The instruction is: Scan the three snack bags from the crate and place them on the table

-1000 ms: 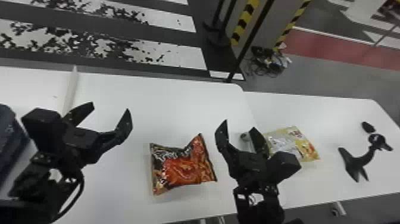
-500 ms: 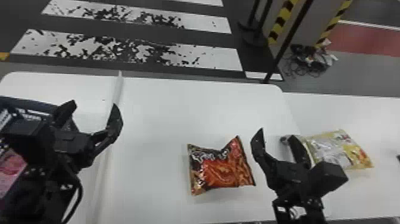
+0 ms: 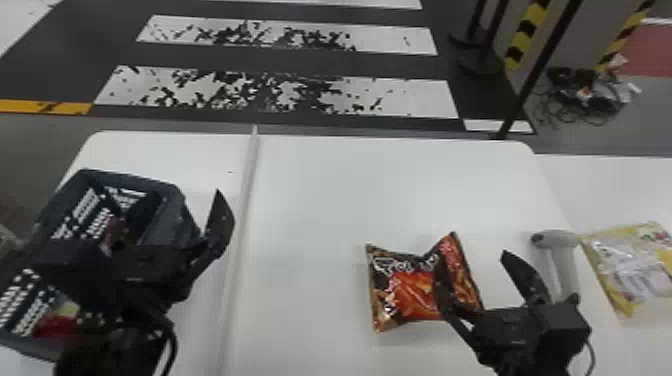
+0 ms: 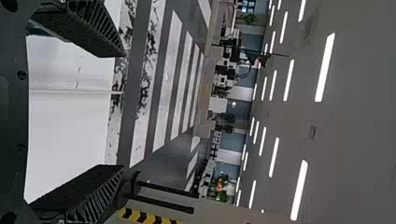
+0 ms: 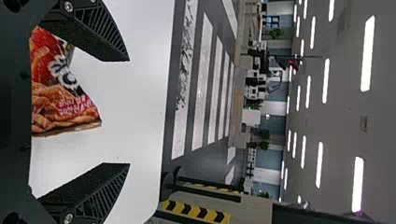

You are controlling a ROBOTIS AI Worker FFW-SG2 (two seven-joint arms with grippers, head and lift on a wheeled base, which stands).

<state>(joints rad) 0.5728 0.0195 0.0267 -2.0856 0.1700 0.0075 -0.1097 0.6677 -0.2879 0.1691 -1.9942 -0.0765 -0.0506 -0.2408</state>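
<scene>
Two snack bags lie out on the counter [image 3: 320, 200], and what has just changed is my view and my reach: my gaze swings left, bringing the inside of the crate [image 3: 131, 178] into sight. My left hand [image 4: 123, 110], spread wide and empty, has moved outward across the pale seam [image 3: 243, 215], and in the head view it now overlaps the crate's inner side. Under and outward of that hand, something red [image 3: 57, 327] lies in the crate; I take it for the third snack bag, the one left to fetch. My right hand [image 5: 129, 112] is wide and empty too, and one of its fingers now crosses in front of the red-and-black snack bag [image 3: 415, 290], which lies flat just inward of it. Beyond that hand sits the grey scanner [image 3: 555, 260], with the yellow snack bag [image 3: 632, 270] farther outward. All this suggests the job turns to the red-and-black bag on the counter: my right hand needs to lower to it, then pinch the soft packet firmly enough to lift it.
</scene>
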